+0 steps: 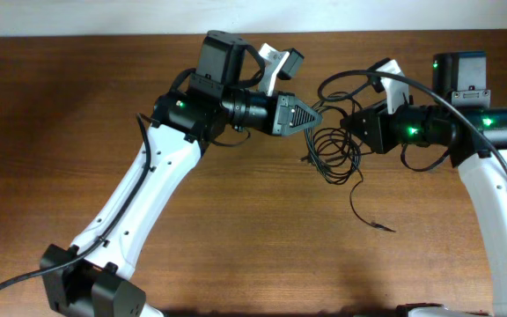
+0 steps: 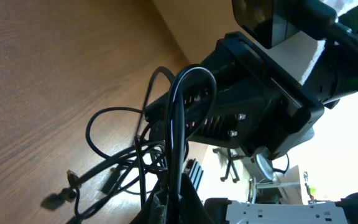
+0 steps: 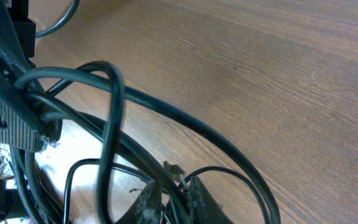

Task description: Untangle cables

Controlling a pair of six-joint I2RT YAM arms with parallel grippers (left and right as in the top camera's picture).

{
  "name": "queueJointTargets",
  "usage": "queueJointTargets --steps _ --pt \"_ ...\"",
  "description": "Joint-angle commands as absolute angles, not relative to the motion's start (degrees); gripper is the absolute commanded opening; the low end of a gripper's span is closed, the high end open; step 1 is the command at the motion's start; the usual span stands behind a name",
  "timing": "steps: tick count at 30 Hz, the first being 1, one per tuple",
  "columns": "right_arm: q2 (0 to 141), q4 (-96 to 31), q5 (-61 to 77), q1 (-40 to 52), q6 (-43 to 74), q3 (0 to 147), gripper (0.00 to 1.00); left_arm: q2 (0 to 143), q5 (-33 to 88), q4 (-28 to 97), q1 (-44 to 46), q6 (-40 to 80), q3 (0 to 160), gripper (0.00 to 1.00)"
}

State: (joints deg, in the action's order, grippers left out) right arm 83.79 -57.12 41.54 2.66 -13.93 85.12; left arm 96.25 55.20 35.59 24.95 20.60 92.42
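Observation:
The cables (image 1: 333,148) are a bundle of thin black loops hanging between my two grippers at the table's middle back. One loose end trails forward to a small plug (image 1: 382,226). My left gripper (image 1: 313,117) points right and is shut on a cable loop (image 2: 180,112); its fingers (image 2: 174,208) pinch the cord at the bottom of the left wrist view. My right gripper (image 1: 345,121) points left, close to the left one. Its fingers (image 3: 169,200) are slightly open among cable strands (image 3: 185,121). Small plug ends (image 2: 56,199) hang above the wood.
The brown wooden table (image 1: 236,220) fills the view. The right gripper's black body (image 2: 247,106) looms close in the left wrist view. Thicker black arm cables arc over the right arm (image 1: 465,119). The left arm's base (image 1: 86,286) is at the front left.

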Motion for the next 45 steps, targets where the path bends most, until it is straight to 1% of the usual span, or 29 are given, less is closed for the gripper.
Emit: queueJointTargets --steps 1,2,3,4,5,6,7,9,11,13,16,20,21,23,28,32,38,40,41,45 --pt "83.6 -56.9 43.0 2.6 -14.1 85.2 0.13 96.5 54.2 35.5 25.1 19.6 92.8 0.00" --pt "83.6 -56.7 42.9 2.6 -14.1 85.2 0.11 96.5 54.2 35.5 25.1 19.6 92.8 0.00" --pt "83.6 -56.7 42.8 2.6 -14.3 85.2 0.12 96.5 54.2 35.5 25.1 19.6 92.8 0.00" --pt "83.6 -56.5 42.7 2.6 -14.8 85.2 0.16 96.5 54.2 35.5 25.1 19.4 92.8 0.00" --pt "83.6 -56.4 42.6 2.6 -14.7 85.2 0.26 96.5 54.3 35.5 25.1 18.6 92.8 0.00" --pt "83.6 -56.3 42.6 2.6 -14.7 85.2 0.31 96.5 54.8 35.5 25.1 17.5 92.8 0.00" --pt "83.6 -56.6 42.6 2.6 -14.5 85.2 0.40 96.5 56.2 35.4 25.1 16.3 92.8 0.00" --pt "83.6 -57.7 42.6 2.6 -14.5 85.2 0.45 96.5 58.5 35.4 25.1 14.3 92.8 0.00" --pt "83.6 -58.7 42.6 2.6 -14.5 85.2 0.46 96.5 59.1 35.4 25.1 13.1 92.8 0.00" --pt "83.7 -59.5 42.6 2.6 -13.3 85.2 0.50 96.5 58.7 35.4 25.1 13.1 92.8 0.00" --pt "83.7 -60.5 42.6 2.6 -9.5 85.2 0.50 96.5 58.7 35.4 25.1 13.1 92.8 0.00" --pt "83.7 -60.9 42.7 2.6 -7.8 84.7 0.31 96.5 59.5 35.5 25.1 13.1 92.8 0.00" --pt "83.8 -61.1 42.7 2.6 -7.8 84.6 0.29 96.5 59.8 35.4 25.1 13.1 92.8 0.00" --pt "84.0 -61.4 42.9 2.6 -5.2 84.5 0.19 96.5 59.5 35.4 25.1 13.1 92.8 0.00" --pt "84.3 -61.5 42.8 2.6 -5.1 84.5 0.17 96.5 59.4 35.4 25.1 13.1 92.8 0.00" --pt "85.6 -61.5 41.1 2.6 -5.1 84.5 0.17 96.5 62.2 35.4 25.1 13.2 92.8 0.00" --pt "87.7 -59.6 39.8 2.6 -5.1 84.5 0.18 96.5 62.8 35.4 25.1 13.2 92.8 0.00" --pt "87.9 -58.3 39.8 2.6 -5.1 84.5 0.20 96.5 62.8 35.4 25.1 13.2 92.8 0.00" --pt "87.9 -57.7 39.8 2.6 -5.1 84.5 0.23 96.5 62.8 35.5 25.1 13.2 92.8 0.00" --pt "87.9 -57.2 40.5 2.6 -5.1 84.5 0.24 96.5 62.8 35.5 25.1 13.2 92.8 0.00"
